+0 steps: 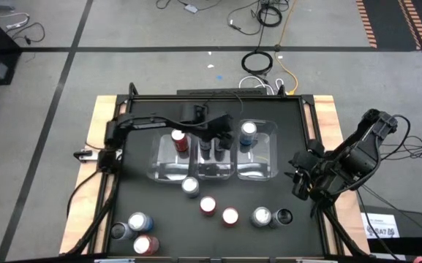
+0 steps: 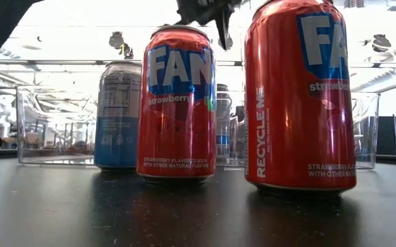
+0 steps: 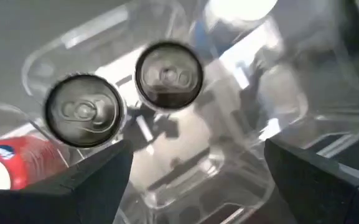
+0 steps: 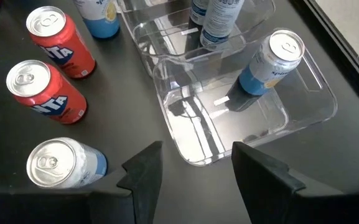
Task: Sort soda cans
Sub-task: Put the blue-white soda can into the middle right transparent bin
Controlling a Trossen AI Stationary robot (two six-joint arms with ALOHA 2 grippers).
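Three clear bins stand side by side mid-table. The left bin [image 1: 165, 157] holds a red can [image 1: 178, 139]. Two dark cans [image 3: 168, 74] [image 3: 83, 111] stand upright in the middle bin [image 1: 215, 169], and a silver-blue can [image 1: 248, 131] stands in the right bin [image 1: 257, 166]. My left gripper [image 1: 216, 140] hangs open above the two dark cans, touching nothing. My right gripper [image 1: 302, 183] waits open near the table's right edge, nothing between its fingers. Several loose cans stand nearer: silver-blue [image 1: 189, 187], red [image 1: 208, 206], red [image 1: 230, 216].
More loose cans stand upright near the front edge: silver-blue [image 1: 261, 216] and dark [image 1: 283, 216] at the centre right, silver-blue [image 1: 138, 221], dark [image 1: 118, 231] and red [image 1: 146, 245] at the front left. A raised frame [image 1: 307, 124] borders the black tabletop.
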